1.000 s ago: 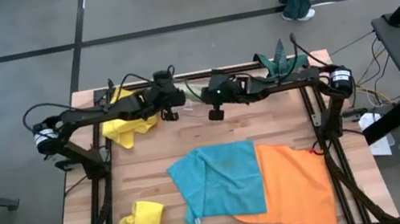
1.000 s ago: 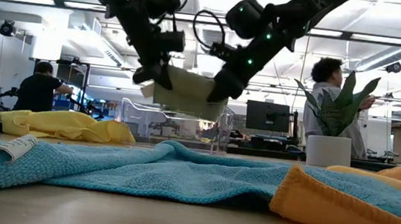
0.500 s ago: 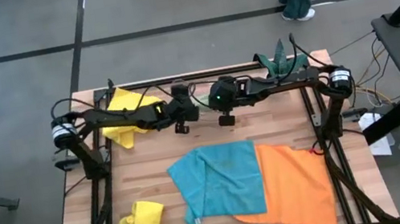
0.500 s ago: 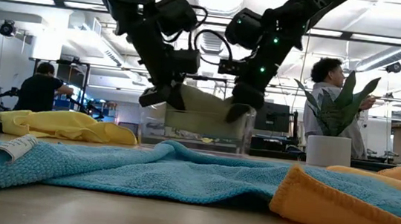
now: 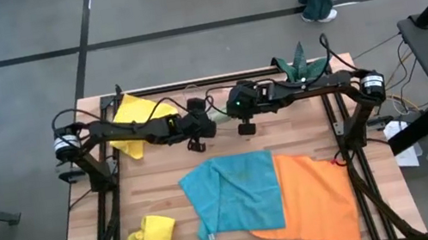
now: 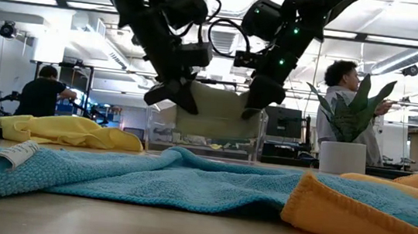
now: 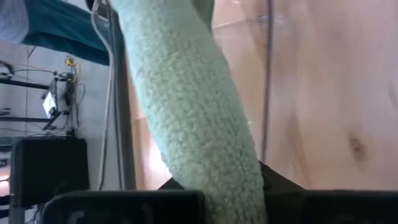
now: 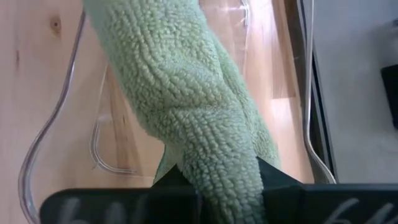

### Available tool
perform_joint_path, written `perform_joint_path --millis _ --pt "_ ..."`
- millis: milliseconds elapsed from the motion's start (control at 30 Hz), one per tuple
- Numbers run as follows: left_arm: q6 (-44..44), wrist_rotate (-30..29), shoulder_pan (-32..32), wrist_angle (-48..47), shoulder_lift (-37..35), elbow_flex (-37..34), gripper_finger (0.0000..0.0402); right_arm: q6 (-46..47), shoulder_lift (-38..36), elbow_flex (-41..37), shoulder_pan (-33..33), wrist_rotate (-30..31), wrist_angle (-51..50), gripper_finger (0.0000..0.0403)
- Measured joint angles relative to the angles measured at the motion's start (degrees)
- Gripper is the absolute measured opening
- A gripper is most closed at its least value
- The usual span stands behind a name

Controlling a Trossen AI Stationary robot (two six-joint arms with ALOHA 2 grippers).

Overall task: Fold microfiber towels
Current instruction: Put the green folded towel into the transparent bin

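— Wooden table (image 5: 165, 189), turquoise towel (image 6: 187, 178) nearest. Behind it?

— The left gripper (image 6: 174, 94) and right gripper (image 6: 259, 99) each pinch an end of the folded sage green towel (image 6: 217, 112) over the clear plastic tray (image 6: 203, 136). I'd lower both ends level before letting go.

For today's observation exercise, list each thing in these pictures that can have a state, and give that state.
Sage green towel: folded, held between both grippers over the clear tray.
Left gripper: shut on the towel.
Right gripper: shut on the towel.
Turquoise towel: spread out, partly folded.
Orange towel: spread flat.
Two yellow towels: crumpled.
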Motion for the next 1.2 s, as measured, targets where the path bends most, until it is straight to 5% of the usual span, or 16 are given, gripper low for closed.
perform_joint_path --millis 533,833,967,1200 --pt "-7.10 3.24 -5.53 -1.46 0.02 0.34 0.0005 -0.94 0.02 0.00 -0.15 -2.34 0.37 0.0018" --pt "-0.30 -10.87 -3.39 -1.91 -2.40 1.13 0.0005 -1.65 -1.98 0.13 -0.17 -0.66 1.16 0.0018" --pt "0.98 -10.64 -0.01 -1.47 -2.84 1.11 0.0005 -1.75 -2.27 0.12 -0.17 1.92 2.85 0.0018" --pt "6.43 -1.62 4.70 -1.36 -2.82 0.45 0.0005 -4.70 -1.05 0.07 -0.17 2.34 3.64 0.0018"
